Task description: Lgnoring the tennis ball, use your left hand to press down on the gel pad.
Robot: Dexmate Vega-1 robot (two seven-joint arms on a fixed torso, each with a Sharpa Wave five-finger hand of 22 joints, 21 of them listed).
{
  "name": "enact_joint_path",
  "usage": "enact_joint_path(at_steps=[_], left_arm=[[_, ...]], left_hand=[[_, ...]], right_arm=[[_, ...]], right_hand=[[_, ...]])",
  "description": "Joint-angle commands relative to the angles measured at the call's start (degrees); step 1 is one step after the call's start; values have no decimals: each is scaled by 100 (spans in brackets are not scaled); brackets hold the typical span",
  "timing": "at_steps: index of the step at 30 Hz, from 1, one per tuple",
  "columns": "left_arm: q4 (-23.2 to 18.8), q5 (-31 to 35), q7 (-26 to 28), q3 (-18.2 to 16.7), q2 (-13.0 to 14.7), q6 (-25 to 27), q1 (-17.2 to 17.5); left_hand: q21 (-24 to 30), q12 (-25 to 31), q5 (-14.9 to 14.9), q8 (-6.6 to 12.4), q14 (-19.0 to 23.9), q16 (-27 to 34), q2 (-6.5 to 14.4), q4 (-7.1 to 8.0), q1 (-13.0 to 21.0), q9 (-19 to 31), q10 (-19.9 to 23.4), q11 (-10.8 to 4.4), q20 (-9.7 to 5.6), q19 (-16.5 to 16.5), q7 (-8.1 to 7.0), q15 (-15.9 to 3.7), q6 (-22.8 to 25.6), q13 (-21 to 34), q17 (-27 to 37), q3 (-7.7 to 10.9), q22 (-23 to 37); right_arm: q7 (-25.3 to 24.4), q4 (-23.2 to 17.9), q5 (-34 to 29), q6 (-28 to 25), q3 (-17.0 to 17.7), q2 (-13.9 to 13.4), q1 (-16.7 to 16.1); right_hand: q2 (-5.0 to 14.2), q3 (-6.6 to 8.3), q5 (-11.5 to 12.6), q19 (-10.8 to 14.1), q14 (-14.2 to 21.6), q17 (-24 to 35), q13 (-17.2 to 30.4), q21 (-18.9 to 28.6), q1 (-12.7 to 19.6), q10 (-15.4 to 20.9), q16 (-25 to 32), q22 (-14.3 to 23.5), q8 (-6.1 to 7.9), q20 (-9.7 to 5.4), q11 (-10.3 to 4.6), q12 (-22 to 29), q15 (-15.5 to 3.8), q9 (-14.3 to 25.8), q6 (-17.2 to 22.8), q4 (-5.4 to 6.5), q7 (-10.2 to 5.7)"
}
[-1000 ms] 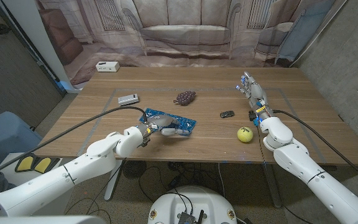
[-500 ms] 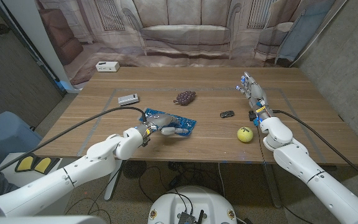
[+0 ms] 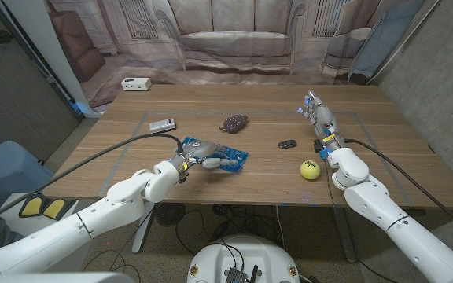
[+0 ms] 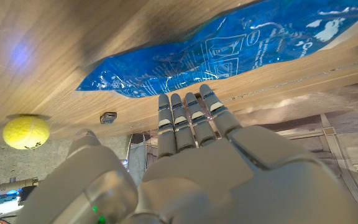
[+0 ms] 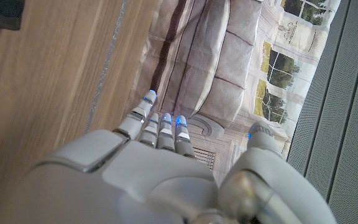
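Note:
The blue gel pad (image 3: pixel 240 158) lies flat near the table's front edge, left of centre. My left hand (image 3: pixel 208 156) reaches over it from the near side, fingers straight and together, holding nothing. In the left wrist view the fingers (image 4: pixel 190 116) point at the gel pad (image 4: pixel 229 43); I cannot tell whether they touch it. The yellow tennis ball (image 3: pixel 310 169) sits to the right of the pad, also seen as the tennis ball (image 4: pixel 25 131). Beyond the ball my right hand (image 3: pixel 320 119) stands with fingers stretched out and empty, its palm showing in the right wrist view (image 5: pixel 142 168).
A small black object (image 3: pixel 287 145) lies between the pad and my right hand. A bunch of dark grapes (image 3: pixel 235 122) sits behind the pad, a grey device (image 3: pixel 162 125) to the left, and a white box (image 3: pixel 136 83) at the far left edge.
My left hand and wrist have shifted slightly up and away from me over the gel pad. The right hand, ball and pad have stayed put.

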Motion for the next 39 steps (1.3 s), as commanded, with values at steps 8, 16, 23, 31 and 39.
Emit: enact_joint_path(at_steps=[8,16,23,31,39], left_arm=[[-79,12,481,-207,0,10,237],[-123,6,778,-322,-54,99,355],[-150,-16,958,-380,-81,124,437],[-211,-60,1188,-484,-83,135,559],[-286,-46,1412,-589,-84,181,667]], left_hand=[[-10,-30,-18,-18,-82,-3,17,-30,52,21,-54,-45,-12,-43,-27,-37,-88,19,-6,44,8],[-5,-33,-21,-12,-86,4,22,-36,59,21,-67,-39,-4,-44,-28,-38,-96,19,-6,49,7],[-4,-34,-24,-8,-89,10,25,-41,64,21,-75,-33,15,-55,-30,-35,-101,20,-6,53,6],[-4,-32,-28,-8,-111,9,26,-47,68,22,-79,-26,33,-68,-40,-26,-122,20,-7,56,5],[-5,-38,-32,-16,-121,11,24,-52,70,22,-101,-16,43,-85,-45,-30,-159,21,-7,57,4]], right_arm=[[41,75,-18,89,-21,48,43],[92,158,-14,131,-41,64,68],[106,155,-1,128,-41,62,79],[105,148,14,148,-29,67,70],[69,74,15,117,-14,37,6]], right_hand=[[46,2,-8,19,52,25,27,-9,17,29,-5,12,-20,28,-10,-16,-1,25,54,-12,14],[48,0,-8,27,63,25,27,-6,19,41,-1,12,-19,29,-4,-13,-3,25,59,-14,13],[48,-3,-8,39,69,24,27,-3,22,46,-1,12,-18,34,-19,-12,-4,25,62,-17,10],[48,-6,-8,40,72,24,27,-3,23,45,0,12,-19,34,-15,-14,-2,25,62,-18,4],[50,-9,-9,42,76,24,27,-3,25,42,0,12,-18,39,-10,-17,-4,25,67,-19,8]])
